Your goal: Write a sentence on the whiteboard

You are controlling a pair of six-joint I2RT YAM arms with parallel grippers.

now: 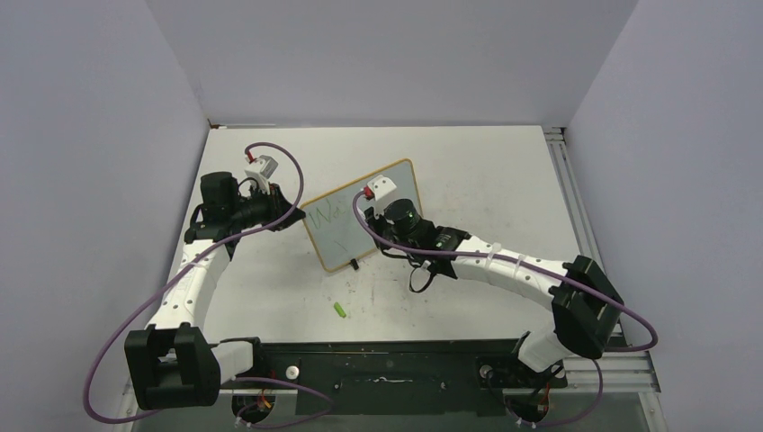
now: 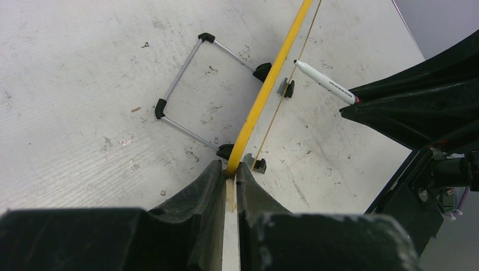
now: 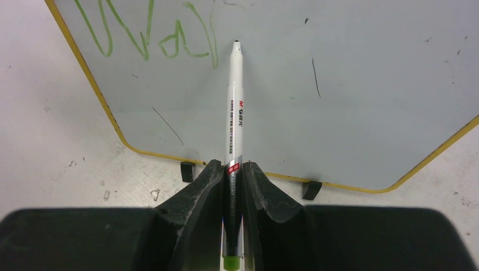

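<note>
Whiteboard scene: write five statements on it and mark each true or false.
1. The left pincer is shut on the whiteboard's yellow frame. True.
2. The right pincer is open and empty. False: it is shut on a white marker.
3. Green writing is on the board. True.
4. The whiteboard lies flat. False: it stands on the table, propped on a wire stand.
5. The marker's tip is capped. False: it is bare; a small green piece, perhaps the cap, lies on the table.
</note>
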